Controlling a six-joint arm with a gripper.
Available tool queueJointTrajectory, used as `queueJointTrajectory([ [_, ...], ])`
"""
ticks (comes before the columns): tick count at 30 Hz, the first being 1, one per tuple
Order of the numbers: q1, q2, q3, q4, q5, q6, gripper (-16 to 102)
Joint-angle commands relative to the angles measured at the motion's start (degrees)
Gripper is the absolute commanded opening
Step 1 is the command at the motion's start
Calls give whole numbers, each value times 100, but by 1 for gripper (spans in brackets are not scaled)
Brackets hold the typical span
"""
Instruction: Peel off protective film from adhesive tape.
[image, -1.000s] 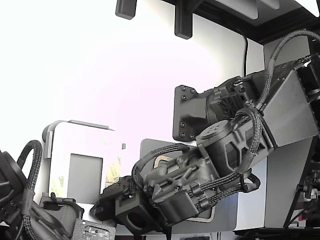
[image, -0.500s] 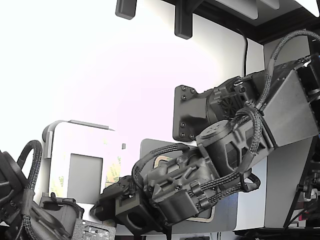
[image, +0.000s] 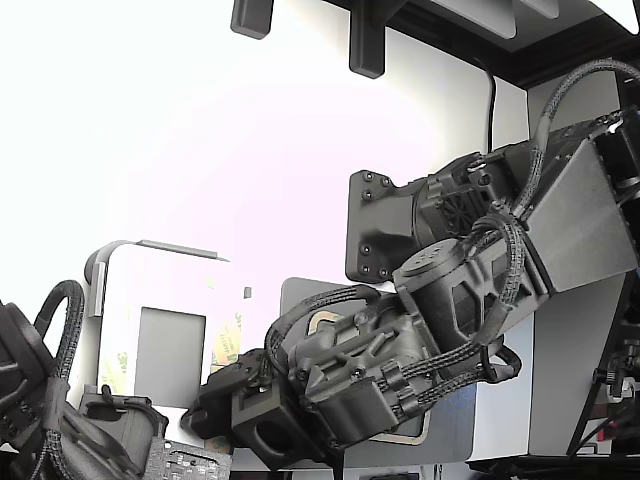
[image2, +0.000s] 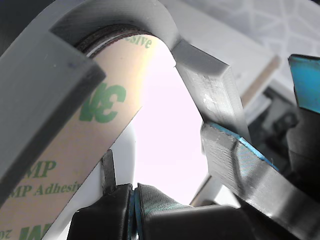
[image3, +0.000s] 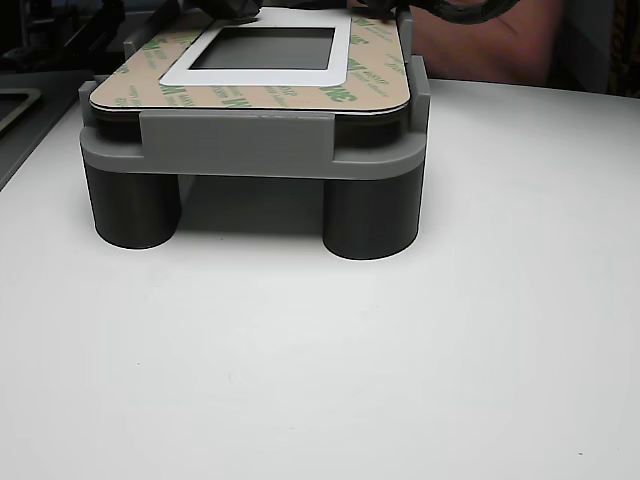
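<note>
Close wrist view: the gripper (image2: 131, 200) sits at six o'clock, its jaws pressed together at the edge of the protective film (image2: 75, 165). The film lies flat on the adhesive tape (image3: 250, 97) framing the panel atop the grey fixture (image3: 240, 150). Peeling appears barely begun.

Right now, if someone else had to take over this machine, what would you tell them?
Gripper: down at the panel's far corner, pads close together; whether they pinch anything is unclear.
Protective film: lies flat around the white panel on the grey fixture.
Done: no peeling visible.
Left: the whole peel.
</note>
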Motion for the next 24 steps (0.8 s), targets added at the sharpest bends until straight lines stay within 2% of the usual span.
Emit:
queueJointTrajectory([
  [1,-62,167,-105,-9,9,9,-10],
  [24,-9,185,-97,18,35,105,-10],
])
